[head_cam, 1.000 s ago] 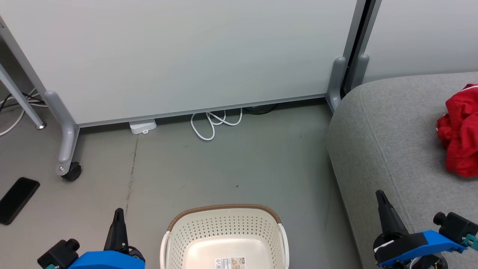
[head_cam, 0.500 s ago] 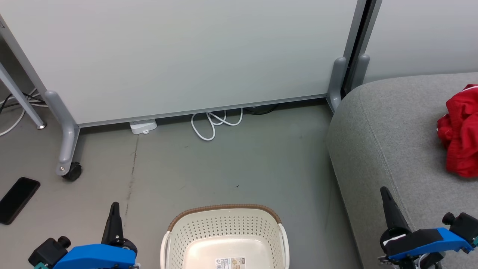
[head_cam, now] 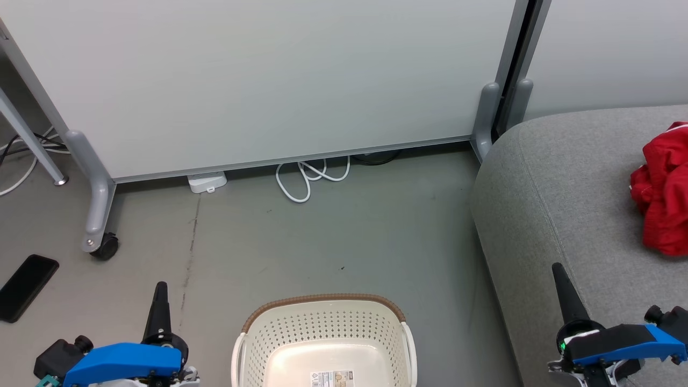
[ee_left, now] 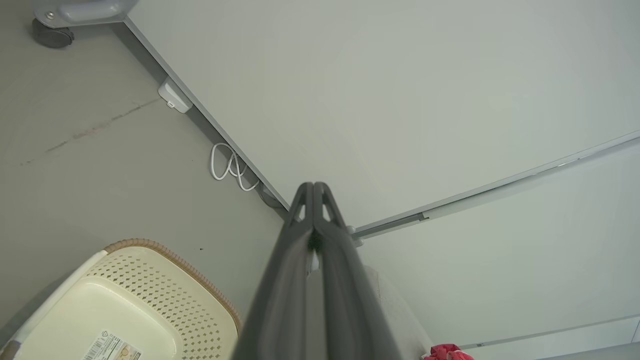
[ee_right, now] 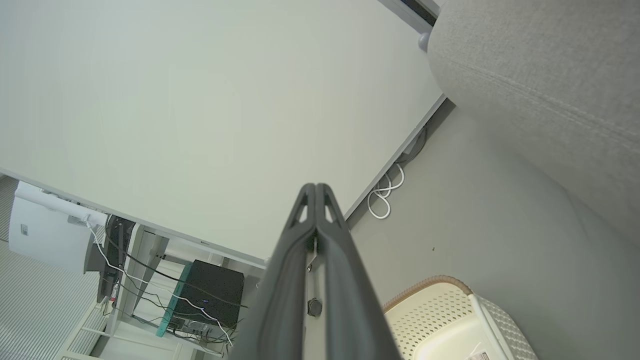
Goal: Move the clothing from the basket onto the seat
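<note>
Head view: clothing (head_cam: 662,196) lies heaped on the seat (head_cam: 564,204), far right.
Either side of the near basket (head_cam: 322,297), left claw (head_cam: 160,290) and right claw (head_cam: 559,274) sit closed.

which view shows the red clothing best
The head view: the clothing lies bunched on the seat, large though cut by the right edge. The left wrist view catches a small red scrap of it at its bottom edge.

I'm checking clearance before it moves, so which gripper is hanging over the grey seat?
The right gripper, shut, sits above the seat; the left gripper, also shut, is over the floor left of the basket.
</note>
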### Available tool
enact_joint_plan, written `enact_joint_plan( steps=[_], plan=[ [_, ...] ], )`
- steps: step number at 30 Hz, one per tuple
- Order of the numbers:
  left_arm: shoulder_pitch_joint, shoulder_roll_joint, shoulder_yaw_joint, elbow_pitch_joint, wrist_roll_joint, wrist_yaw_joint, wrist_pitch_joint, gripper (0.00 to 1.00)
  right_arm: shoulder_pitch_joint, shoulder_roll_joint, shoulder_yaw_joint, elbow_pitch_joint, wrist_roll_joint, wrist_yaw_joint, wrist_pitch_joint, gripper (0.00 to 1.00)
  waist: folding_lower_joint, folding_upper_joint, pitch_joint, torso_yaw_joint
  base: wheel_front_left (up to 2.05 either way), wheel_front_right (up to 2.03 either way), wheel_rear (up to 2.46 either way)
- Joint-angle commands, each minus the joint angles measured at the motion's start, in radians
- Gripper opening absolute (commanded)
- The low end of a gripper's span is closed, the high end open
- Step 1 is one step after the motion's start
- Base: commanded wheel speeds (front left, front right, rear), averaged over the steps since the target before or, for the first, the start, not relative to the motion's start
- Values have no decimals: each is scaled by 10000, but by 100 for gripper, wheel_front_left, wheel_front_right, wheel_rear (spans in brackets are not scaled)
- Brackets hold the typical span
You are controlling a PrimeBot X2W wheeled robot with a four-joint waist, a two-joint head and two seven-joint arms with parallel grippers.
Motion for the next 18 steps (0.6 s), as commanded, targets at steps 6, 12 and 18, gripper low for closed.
enact_joint_plan(
  steps=[6, 12, 18],
  plan=[
    [-335, 33, 148, -214, -851, -17, 217, 0, -268, -15, -97, -151, 948, 5, 173, 0, 0, -1, -4, 8, 0, 0, 0],
    [-373, 35, 211, -273, -1412, -19, 376, 0, -294, -15, -149, -164, 1550, 5, 281, 0, 0, -1, -7, 14, 0, 0, 0],
    [-433, 36, 267, -331, -1936, -20, 520, 0, -329, -16, -197, -184, 2123, 5, 385, 0, 0, -1, -11, 20, 0, 0, 0]
  ],
)
